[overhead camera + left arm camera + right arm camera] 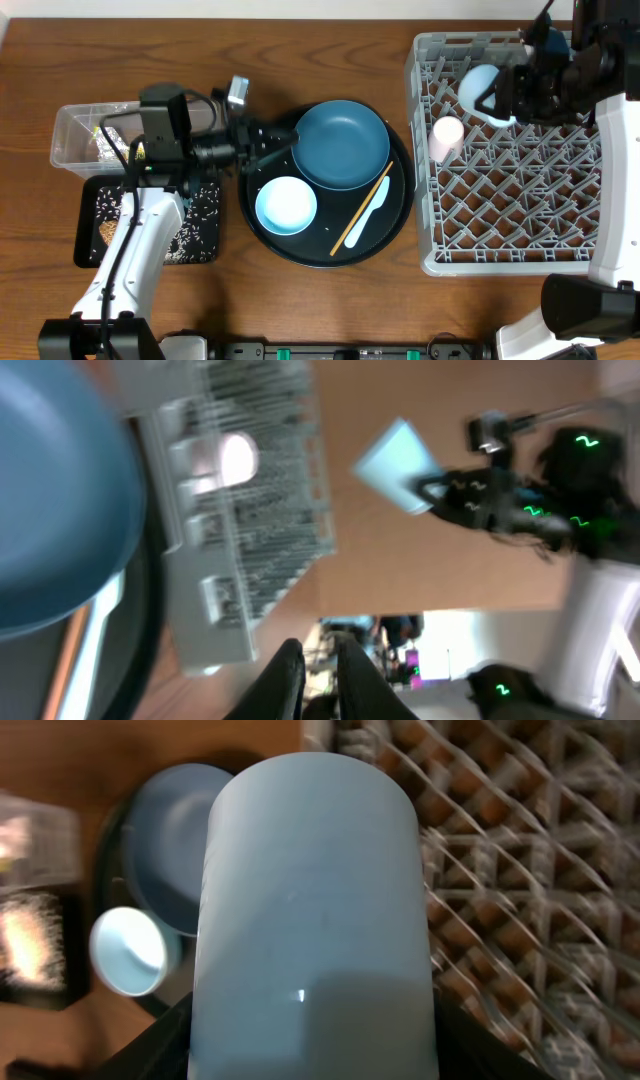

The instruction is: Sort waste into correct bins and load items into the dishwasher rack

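On brown wood table (330, 300), pale wall strip behind. Right gripper (497, 97) clamps light blue cup (474, 88) over dishwasher rack (500, 200) corner, near pink cup (446, 137). Cup's long axis is roughly level, pointing toward dark blue dish (345, 145). Left gripper (268, 145) jaws narrow, at dish rim.

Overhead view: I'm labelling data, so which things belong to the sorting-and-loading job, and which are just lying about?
Job: rack, pink cup, blue cup, dish, bowl, chopstick, spoon, tub, flat tray, rice.
Lying about: round tray, table.
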You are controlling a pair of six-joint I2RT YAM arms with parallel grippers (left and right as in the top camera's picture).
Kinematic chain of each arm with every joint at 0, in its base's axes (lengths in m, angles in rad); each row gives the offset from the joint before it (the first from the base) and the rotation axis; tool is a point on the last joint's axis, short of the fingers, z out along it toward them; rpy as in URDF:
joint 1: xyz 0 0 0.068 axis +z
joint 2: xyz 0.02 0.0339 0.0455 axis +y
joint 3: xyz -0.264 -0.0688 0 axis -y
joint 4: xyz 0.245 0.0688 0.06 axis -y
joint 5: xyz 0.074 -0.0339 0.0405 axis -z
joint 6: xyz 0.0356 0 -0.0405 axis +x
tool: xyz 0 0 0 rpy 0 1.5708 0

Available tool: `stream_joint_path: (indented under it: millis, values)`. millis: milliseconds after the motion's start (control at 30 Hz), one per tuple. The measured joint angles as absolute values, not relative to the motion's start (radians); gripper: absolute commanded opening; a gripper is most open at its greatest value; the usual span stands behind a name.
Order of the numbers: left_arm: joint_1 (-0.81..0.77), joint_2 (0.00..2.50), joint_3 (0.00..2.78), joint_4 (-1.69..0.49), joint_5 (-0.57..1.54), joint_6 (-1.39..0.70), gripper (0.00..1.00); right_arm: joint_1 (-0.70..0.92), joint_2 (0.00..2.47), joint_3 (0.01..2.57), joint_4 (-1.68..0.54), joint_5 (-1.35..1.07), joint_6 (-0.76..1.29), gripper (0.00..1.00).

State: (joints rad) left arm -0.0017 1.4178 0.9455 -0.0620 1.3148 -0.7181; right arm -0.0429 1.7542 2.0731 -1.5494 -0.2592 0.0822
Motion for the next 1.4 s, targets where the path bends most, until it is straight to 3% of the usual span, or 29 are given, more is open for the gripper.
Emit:
stream_joint_path:
  millis: [167,533,1100,1400]
  values:
    - [-0.002,1.418,0.944,-0.241,1.206,-0.549,0.14,-0.049,1.759,2.073,-1.589,-0.178,0.143,0.15]
    - [-0.019,1.418,0.945,-0.484,0.989,-0.394,0.1,-0.134,1.76,2.073,-1.694,-0.139,0.176,0.12]
    - [-0.115,1.418,0.945,-0.558,0.772,-0.357,0.1,-0.131,1.777,1.874,-1.697,-0.138,0.171,0.1]
    - [-0.148,1.418,0.945,-0.625,0.728,-0.339,0.11,-0.311,1.847,1.87,-1.697,-0.131,0.163,0.05]
